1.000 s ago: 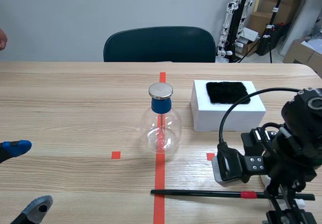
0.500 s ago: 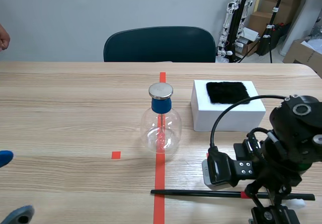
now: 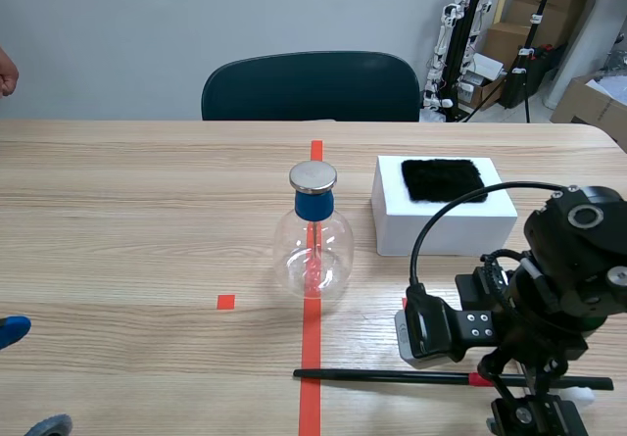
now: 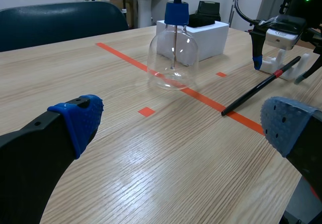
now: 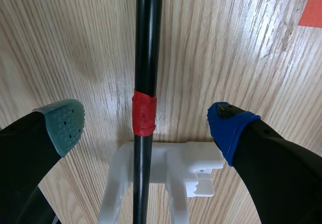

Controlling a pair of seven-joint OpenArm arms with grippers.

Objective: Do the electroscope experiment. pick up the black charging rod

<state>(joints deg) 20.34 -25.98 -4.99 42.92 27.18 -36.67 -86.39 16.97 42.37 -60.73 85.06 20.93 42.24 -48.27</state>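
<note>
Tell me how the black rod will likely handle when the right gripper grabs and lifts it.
Probably stiff: the black rod runs straight with one end propped on the white stand. Round and smooth-looking, so it may roll or slip; the red tape band, centred in the open right gripper, looks grippier. Thin, so likely light, but gripped off-centre it may tilt.

Black rod (image 5: 148, 43) with red band (image 5: 144, 113), white holder (image 5: 201, 166), blue-capped clear flask (image 3: 313, 260), wood-grain table (image 3: 147, 211)
</note>
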